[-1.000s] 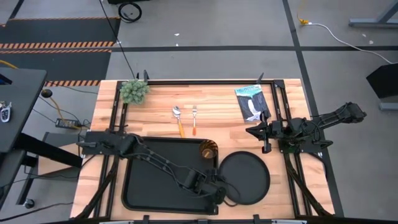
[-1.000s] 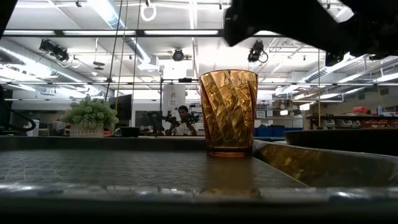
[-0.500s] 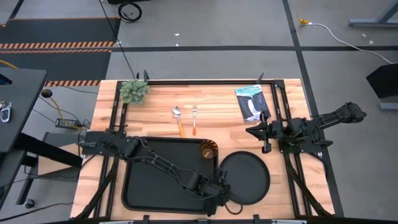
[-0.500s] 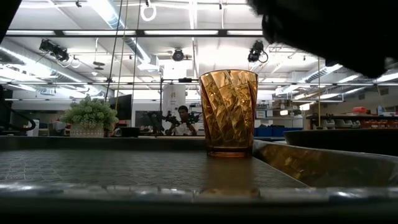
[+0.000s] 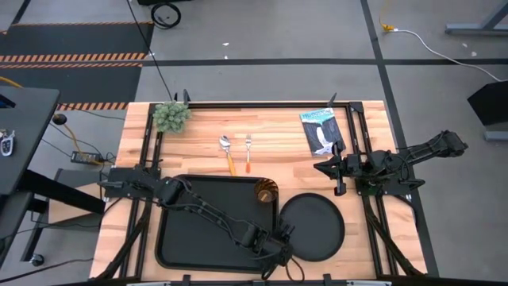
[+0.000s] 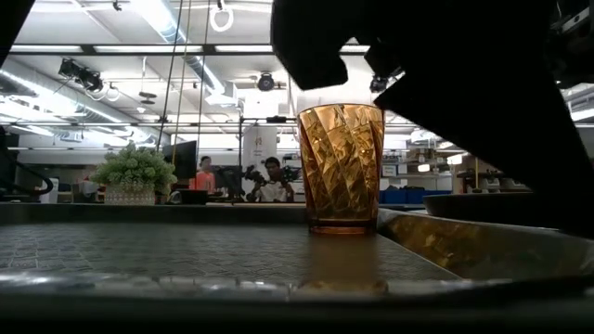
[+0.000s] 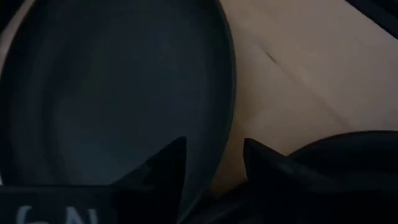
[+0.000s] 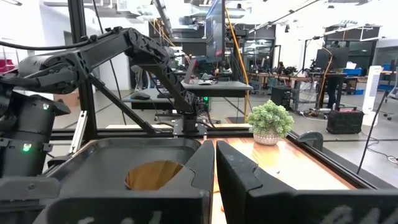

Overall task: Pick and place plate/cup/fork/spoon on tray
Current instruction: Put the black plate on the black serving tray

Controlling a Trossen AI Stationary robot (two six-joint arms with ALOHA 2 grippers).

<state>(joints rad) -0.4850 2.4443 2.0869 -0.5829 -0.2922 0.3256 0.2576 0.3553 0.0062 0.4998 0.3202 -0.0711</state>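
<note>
The black tray (image 5: 198,230) lies at the near left with the amber cup (image 5: 266,193) standing on its far right corner; the cup also shows in the low view (image 6: 341,167). The round black plate (image 5: 317,226) rests flat on the wood right of the tray. The spoon (image 5: 228,155) and the fork (image 5: 248,155) lie side by side on the wood beyond the tray. My left gripper (image 5: 279,254) is open at the plate's near left rim; in its wrist view the fingers (image 7: 213,149) stand on either side of the rim (image 7: 229,118). My right gripper (image 5: 340,179) is shut and empty at the right.
A small potted plant (image 5: 171,116) stands at the far left corner and a printed packet (image 5: 320,131) lies at the far right. My left arm (image 6: 464,102) fills the upper right of the low view. People show in the room behind the table.
My left gripper has gone a little toward the table's near edge and down at the plate's near left rim; in the low view the arm now covers far more of the right side. The plate, cup, fork and spoon have stayed in place.
</note>
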